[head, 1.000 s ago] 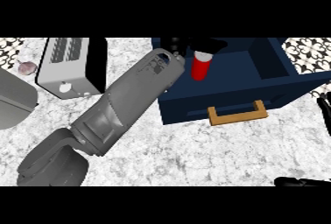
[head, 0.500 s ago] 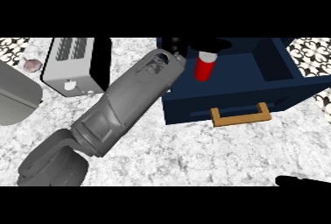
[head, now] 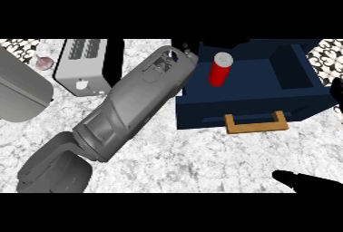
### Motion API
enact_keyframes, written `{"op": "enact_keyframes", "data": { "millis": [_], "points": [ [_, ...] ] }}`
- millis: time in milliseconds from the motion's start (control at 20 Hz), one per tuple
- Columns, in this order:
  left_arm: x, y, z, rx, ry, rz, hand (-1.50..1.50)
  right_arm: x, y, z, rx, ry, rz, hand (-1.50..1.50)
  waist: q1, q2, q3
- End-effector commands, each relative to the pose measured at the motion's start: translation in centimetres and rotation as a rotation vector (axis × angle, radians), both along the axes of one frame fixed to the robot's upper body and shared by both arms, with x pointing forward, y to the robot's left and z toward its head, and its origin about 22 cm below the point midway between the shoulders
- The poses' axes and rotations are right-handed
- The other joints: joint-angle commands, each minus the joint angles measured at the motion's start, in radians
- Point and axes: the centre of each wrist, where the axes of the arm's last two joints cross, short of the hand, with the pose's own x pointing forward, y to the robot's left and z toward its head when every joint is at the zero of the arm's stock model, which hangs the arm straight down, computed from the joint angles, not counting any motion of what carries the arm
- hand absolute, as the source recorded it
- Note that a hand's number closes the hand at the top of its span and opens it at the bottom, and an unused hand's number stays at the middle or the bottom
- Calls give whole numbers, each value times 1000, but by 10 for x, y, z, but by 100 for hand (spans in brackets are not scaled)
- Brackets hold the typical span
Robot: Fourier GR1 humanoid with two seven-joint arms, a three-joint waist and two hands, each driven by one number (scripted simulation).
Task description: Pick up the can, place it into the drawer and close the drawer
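The red can (head: 219, 71) with a pale lid stands upright inside the open navy drawer (head: 295, 97), near its left wall. My left forearm runs diagonally from the lower left up to the drawer's back left corner. Only a bit of my left hand (head: 183, 45) shows there, just left of and above the can, cut off by the view's top edge. The can's lid is uncovered. The drawer's wooden handle (head: 256, 123) faces me. My right hand (head: 309, 183) shows low at the lower right and at the right edge, by the drawer's front right corner.
A white toaster (head: 83, 67) stands at the back left beside my left forearm. A large grey rounded object (head: 20, 93) fills the left edge, with a small pinkish item (head: 43, 62) behind it. Marble counter (head: 201, 158) lies in front of the drawer.
The black of my left hand no longer covers the can's top, and the lid now shows fully. More of my right hand has come into view at the lower right.
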Motion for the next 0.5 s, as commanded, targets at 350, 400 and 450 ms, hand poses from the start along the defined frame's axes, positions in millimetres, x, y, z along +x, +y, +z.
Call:
{"op": "enact_keyframes", "data": {
  "millis": [350, 400, 450],
  "points": [
    [-5, -13, 23, -9, -2, -6, -150, 42, 38, -35, -389, 54, -100, -150, 67, -17, -1],
    [-1, 4, -3, -21, 19, -13, -150, 48, 29, -42, -415, 69, -102, -150, 74, -17, -1],
    [2, 5, 20, -10, 6, 6, -150, 46, 20, -42, -460, 87, -127, -150, 75, -21, -1]
  ]
}}
